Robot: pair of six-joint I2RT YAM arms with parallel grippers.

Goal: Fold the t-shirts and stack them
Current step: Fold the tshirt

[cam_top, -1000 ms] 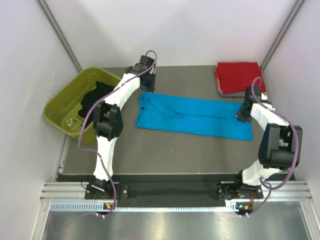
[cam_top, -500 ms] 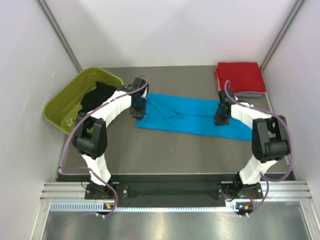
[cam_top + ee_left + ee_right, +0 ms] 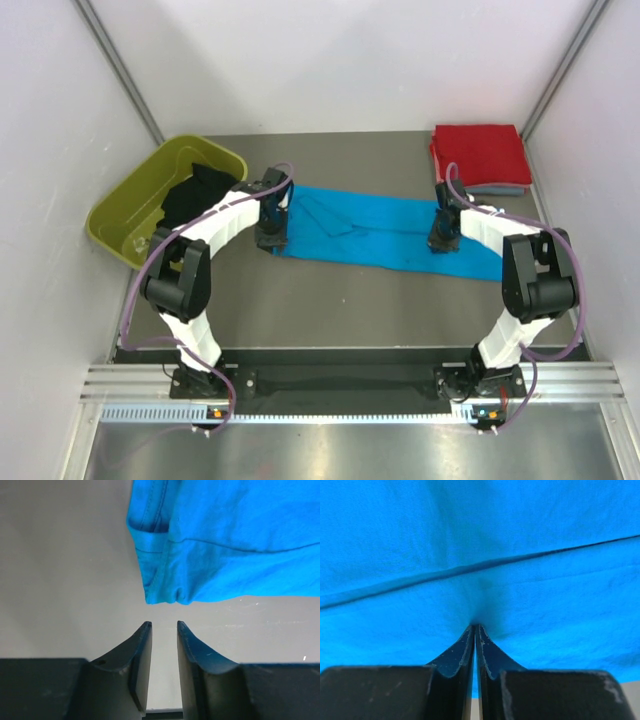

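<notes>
Moved in onto turquoise t-shirt (image 3: 385, 232); left gripper (image 3: 163, 624) ajar, empty, beside corner; right gripper (image 3: 475, 626) shut, empty, resting on it

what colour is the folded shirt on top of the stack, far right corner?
The shirt is red; clearest in the top external view.

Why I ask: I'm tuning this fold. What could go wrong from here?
1. The left tool stands open just short of a corner of the turquoise t-shirt. Closing there could miss the cloth, so only one end lifts.
2. The right tool is shut and empty against flat cloth. When it grips, it may catch only the top layer, and lifting could pull the fold apart.
3. The red t-shirt lies close behind the right arm, so a wide swing might nudge it.
</notes>
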